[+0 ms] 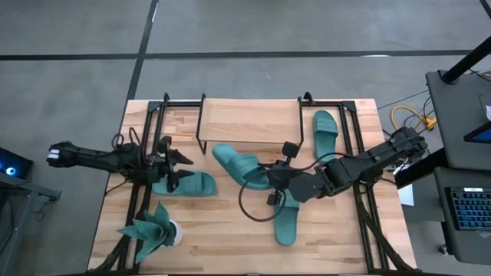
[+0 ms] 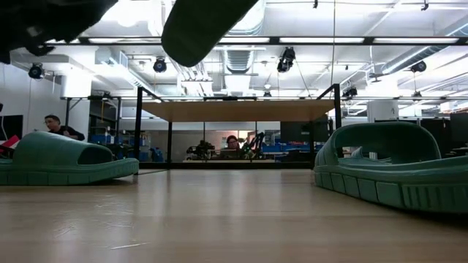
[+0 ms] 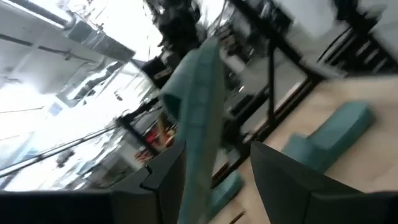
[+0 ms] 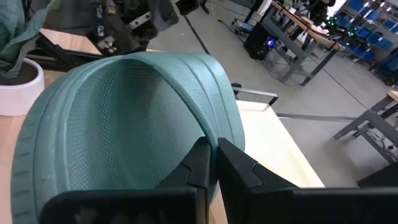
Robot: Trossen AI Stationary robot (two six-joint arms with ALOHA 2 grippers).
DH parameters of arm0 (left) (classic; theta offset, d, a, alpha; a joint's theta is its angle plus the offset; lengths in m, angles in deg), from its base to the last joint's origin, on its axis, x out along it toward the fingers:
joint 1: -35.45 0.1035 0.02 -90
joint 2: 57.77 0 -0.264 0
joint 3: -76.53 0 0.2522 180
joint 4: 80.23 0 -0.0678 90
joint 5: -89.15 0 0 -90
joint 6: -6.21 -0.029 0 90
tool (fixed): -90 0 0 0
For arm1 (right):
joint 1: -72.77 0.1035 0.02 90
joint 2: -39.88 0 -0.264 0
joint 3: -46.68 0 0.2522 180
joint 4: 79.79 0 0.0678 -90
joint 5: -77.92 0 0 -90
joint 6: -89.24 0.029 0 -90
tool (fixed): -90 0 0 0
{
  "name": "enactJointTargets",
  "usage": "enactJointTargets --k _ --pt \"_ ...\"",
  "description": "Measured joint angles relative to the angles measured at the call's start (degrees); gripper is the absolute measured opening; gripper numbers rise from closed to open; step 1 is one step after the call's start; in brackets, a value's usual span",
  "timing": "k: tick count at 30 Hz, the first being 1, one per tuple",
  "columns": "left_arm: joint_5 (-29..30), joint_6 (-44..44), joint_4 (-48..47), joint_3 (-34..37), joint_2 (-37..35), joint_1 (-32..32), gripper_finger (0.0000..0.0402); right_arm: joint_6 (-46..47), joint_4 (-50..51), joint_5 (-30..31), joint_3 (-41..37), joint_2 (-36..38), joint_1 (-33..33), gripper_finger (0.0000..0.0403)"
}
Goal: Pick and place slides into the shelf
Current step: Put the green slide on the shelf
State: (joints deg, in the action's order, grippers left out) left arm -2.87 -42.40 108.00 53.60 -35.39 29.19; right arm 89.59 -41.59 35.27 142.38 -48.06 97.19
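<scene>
High view: shelf (image 1: 249,123) sits at 12 o'clock on the table (image 1: 230,249), top board bare; no slide is on it yet.

Four teal slides: one at 2 o'clock (image 1: 325,132), lying just right of the shelf, long axis 12–6. One at 5 o'clock (image 1: 288,222), long axis roughly 12–6, partly under the right arm. One centre (image 1: 239,167), just front of the shelf, long axis running 10–4. One at 8 o'clock (image 1: 188,184), long axis 9–3.

Right gripper (image 1: 275,182) is at the 4 o'clock end of the centre slide, fingers pressed together on its edge; right wrist view shows the slide's wall (image 4: 186,93) pinched between the two fingers (image 4: 239,165). Shelf lies at 11–12 o'clock from that gripper, near. Judgement: the coming move turns on the left gripper reaching that slide's free end to take it.

Left gripper (image 1: 176,165) is in the air high above the 8 o'clock slide, pointing towards the centre slide, fingers part spread; left wrist view shows a teal slide edge (image 3: 202,112) standing between them. Not gripped. Shelf lies at 1 o'clock from it.

Potted plant (image 1: 153,230) at 7 o'clock, clear of both.
</scene>
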Motion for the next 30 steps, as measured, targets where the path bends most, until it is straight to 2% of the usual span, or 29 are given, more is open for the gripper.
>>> enactJointTargets --k 5,12,16,22,25,30 --pt "4.1 -2.1 -0.2 -6.1 7.6 0.0 0.0164 -0.5 -0.8 -0.3 0.0 0.0 0.0 0.0012" --pt "6.2 -1.6 -15.2 -18.3 20.8 0.0 0.0164 -0.9 -0.8 -1.3 0.0 0.1 0.0 0.0012" --pt "10.6 -1.7 -15.2 -21.9 26.0 0.1 0.0164 -1.1 -0.5 -1.2 0.0 0.1 0.0 0.0012" --pt "14.6 -2.9 -15.1 -23.1 28.9 0.3 0.0164 -0.6 1.4 -1.2 0.0 0.2 0.0 0.0012" --pt "15.3 -3.0 -15.0 -23.1 28.7 0.4 0.0164 -0.5 1.5 -0.8 0.0 0.2 0.0 0.0012" --pt "20.5 -3.4 -14.9 -23.1 26.7 0.5 0.0164 -0.5 1.6 -0.8 0.0 0.3 0.0 0.0012"
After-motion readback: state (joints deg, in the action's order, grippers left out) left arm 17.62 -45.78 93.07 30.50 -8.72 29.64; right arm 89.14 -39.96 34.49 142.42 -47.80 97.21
